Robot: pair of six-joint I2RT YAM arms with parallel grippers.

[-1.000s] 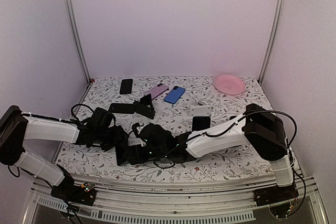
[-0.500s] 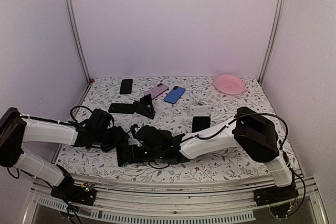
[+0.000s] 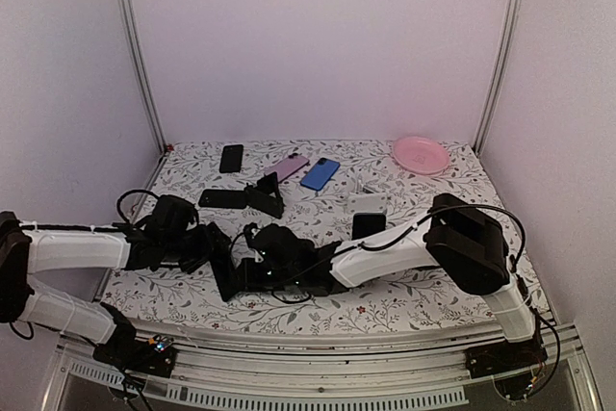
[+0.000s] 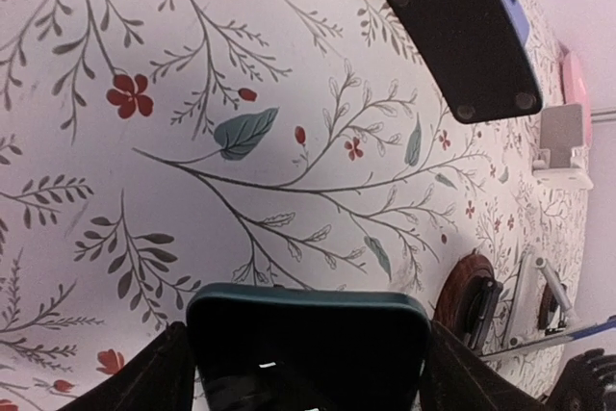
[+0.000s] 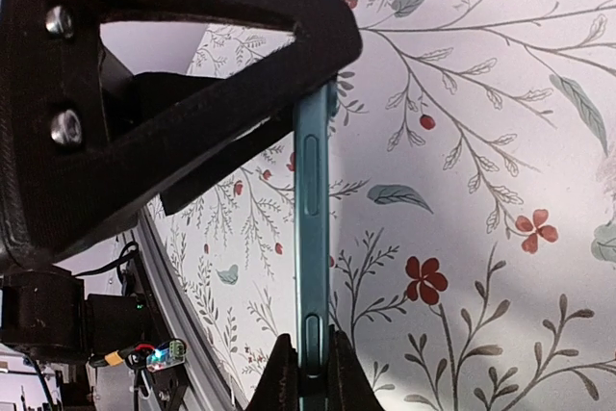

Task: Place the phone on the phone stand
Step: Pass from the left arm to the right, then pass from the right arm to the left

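The right gripper has clamped one teal phone — left gripper spread around it.

Your overhead view is soft and evenly lit with a pinkish-lilac cast, no harsh glare, just faint shadows under the arms on the tabletop. Left wrist view is sharp on the floral print but bends toward 3 o'clock. Right wrist view is brighter, with the dark finger at 10 o'clock slightly blurry.

Right hand clamped shut, left hand spread wide beside it.
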